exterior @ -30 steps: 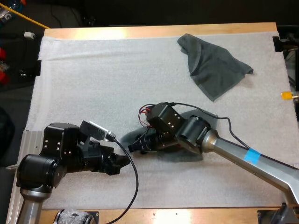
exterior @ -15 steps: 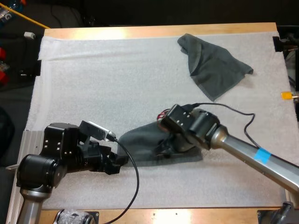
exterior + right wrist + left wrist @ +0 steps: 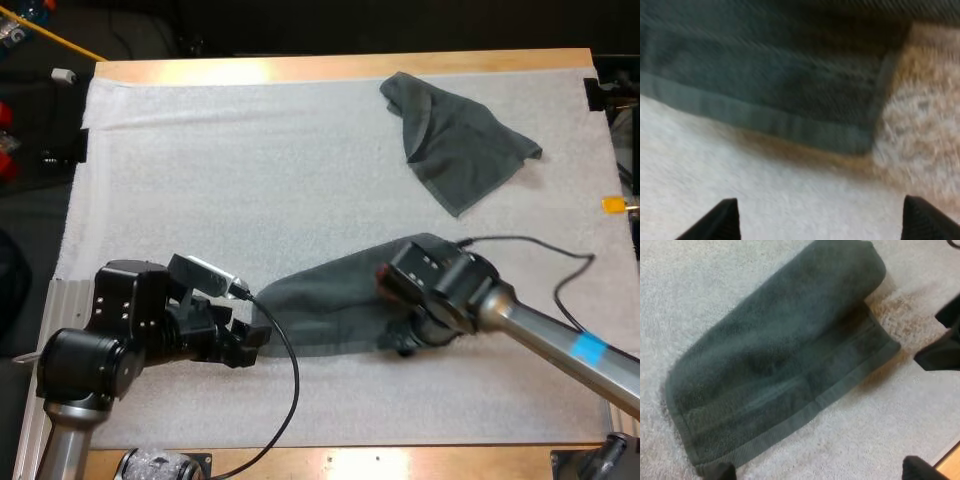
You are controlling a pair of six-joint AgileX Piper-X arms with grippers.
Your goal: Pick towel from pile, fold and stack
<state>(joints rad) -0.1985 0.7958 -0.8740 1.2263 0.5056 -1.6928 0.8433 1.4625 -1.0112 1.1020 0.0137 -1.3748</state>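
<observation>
The folded towel (image 3: pixel 330 310) is lying flat on the mat (image 3: pixel 200 180). The left pincer (image 3: pixel 820 470) is hovering at the folded towel's left end, fingers spread. The right pincer (image 3: pixel 820 220) is hanging just off its right end, also spread and gripping nothing. A crumpled towel (image 3: pixel 455 150) is sitting well beyond the folded towel.

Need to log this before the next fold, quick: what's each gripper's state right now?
Left gripper: open, fingers apart at the dark grey-green towel's edge.
Right gripper: open, fingers apart, clear of the same towel.
</observation>
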